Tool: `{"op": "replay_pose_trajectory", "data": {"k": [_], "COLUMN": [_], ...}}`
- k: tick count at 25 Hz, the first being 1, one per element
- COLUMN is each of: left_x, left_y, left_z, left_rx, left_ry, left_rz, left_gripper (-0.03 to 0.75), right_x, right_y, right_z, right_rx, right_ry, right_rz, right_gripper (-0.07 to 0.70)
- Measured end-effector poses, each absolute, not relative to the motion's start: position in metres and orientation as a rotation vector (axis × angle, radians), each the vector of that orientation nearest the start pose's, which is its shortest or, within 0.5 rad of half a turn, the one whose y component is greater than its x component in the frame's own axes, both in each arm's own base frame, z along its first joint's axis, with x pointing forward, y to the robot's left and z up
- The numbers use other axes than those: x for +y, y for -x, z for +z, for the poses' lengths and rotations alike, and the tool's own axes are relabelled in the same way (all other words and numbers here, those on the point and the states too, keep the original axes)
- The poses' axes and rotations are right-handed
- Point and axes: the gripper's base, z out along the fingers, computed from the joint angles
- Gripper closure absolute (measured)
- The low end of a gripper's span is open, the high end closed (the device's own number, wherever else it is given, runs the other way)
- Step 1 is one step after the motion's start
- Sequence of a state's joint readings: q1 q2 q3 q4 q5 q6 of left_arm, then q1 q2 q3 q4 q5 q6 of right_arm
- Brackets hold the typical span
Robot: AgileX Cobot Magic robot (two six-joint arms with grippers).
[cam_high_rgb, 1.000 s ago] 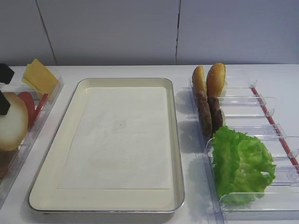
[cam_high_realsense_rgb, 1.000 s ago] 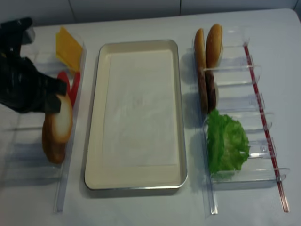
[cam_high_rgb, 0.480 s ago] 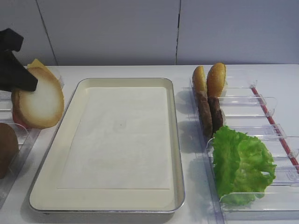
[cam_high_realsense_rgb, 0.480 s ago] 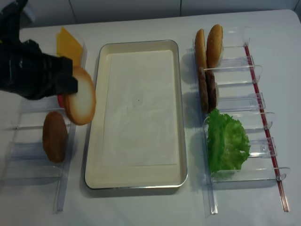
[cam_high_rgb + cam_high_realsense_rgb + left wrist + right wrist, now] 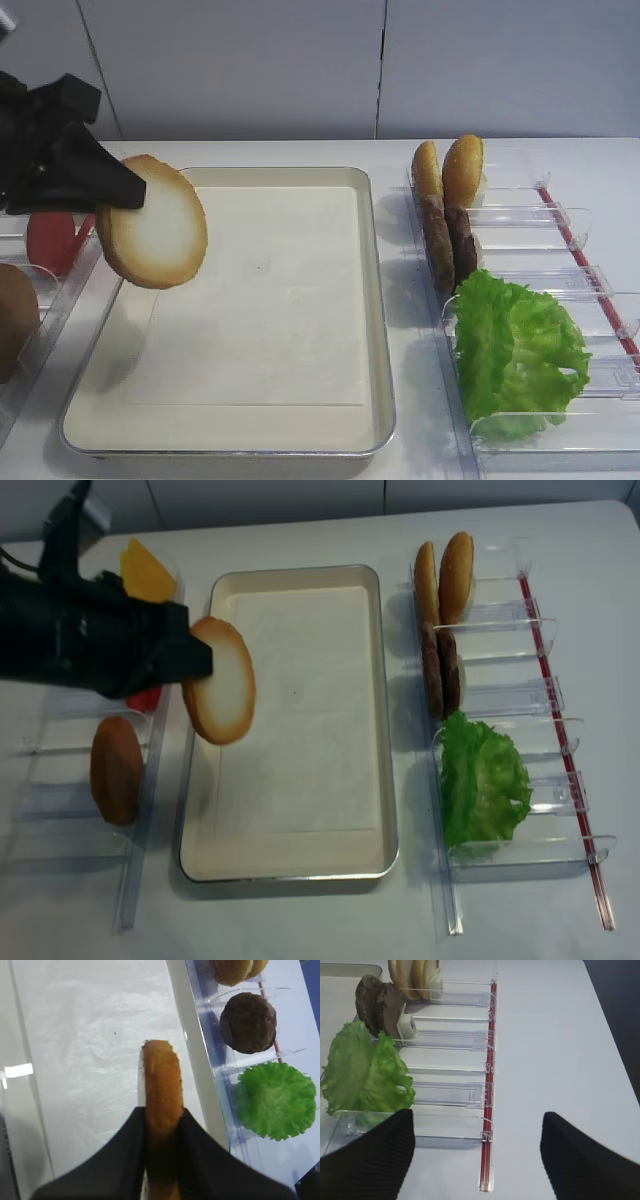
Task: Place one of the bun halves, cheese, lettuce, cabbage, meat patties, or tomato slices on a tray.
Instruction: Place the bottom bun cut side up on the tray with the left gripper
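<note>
Exterior high: the black left gripper (image 5: pixel 118 190) holds the round flat bun half (image 5: pixel 152 236), pale cut face and golden-brown toasted rim, jaws shut on its upper left rim. The disc hangs on edge, clear of the surface, over the left rim of the large cream rectangular tray (image 5: pixel 372 300) with its white paper liner. Risk: the grip is only at the rim; if it slackens before the disc is lowered, the disc lands on edge and can roll, or tip outward over the left rim.

Right wrist: the right gripper (image 5: pixel 475 1152) shows two dark fingertips set well apart, nothing between them, beside the clear plastic divided bins (image 5: pixel 450 1040) holding the frilly bright green lettuce leaf (image 5: pixel 367 1077). Idle; no hazard seen.

Left wrist: the bun half appears edge-on, pinched between both pads, above the liner. The right rim of the tray runs just beyond it, with one of the dark brown round meat patties (image 5: pixel 248 1022) in the bin past that. Risk: released upright, it may topple cut face down.

Exterior high (realsense): the bun half sits over the tray's left long edge, toward the far left corner. The darker brown domed bun (image 5: pixel 117 770) remains in the left bin. Risk: releasing here, so close to the rim, may leave the disc propped on the rim.
</note>
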State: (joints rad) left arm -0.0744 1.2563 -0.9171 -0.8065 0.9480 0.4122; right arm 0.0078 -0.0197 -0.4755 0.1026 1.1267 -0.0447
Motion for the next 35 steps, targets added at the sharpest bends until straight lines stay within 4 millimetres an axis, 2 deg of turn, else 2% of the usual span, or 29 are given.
{"op": "replay_pose_trajectory", "data": {"k": [4,9,19,23,35], "left_x": [-0.083,-0.094,-0.105,-0.110,-0.121], "left_y": [-0.228,-0.226,-0.245,-0.250,-0.250], "left_z": [0.284,0.277,0.234,0.227,0.202], "left_rx": [2.479,2.422,2.562,2.548,2.635], "left_ry": [-0.119,-0.100,-0.102,-0.103,-0.120], "left_rz": [-0.980,-1.069,-1.185,-1.254,-1.265], "left_gripper": [0.570,0.570,0.571,0.571,0.571], "right_x": [0.008,0.008,0.008,0.008,0.008], "right_y": [0.008,0.008,0.008,0.008,0.008], "right_z": [0.265,0.265,0.265,0.265,0.265], "right_rx": [2.111,2.111,2.111,2.111,2.111], "right_ry": [0.064,0.064,0.064,0.064,0.064], "right_rz": [0.102,0.102,0.102,0.102,0.102], "right_gripper": [0.087,0.087,0.087,0.087,0.087]}}
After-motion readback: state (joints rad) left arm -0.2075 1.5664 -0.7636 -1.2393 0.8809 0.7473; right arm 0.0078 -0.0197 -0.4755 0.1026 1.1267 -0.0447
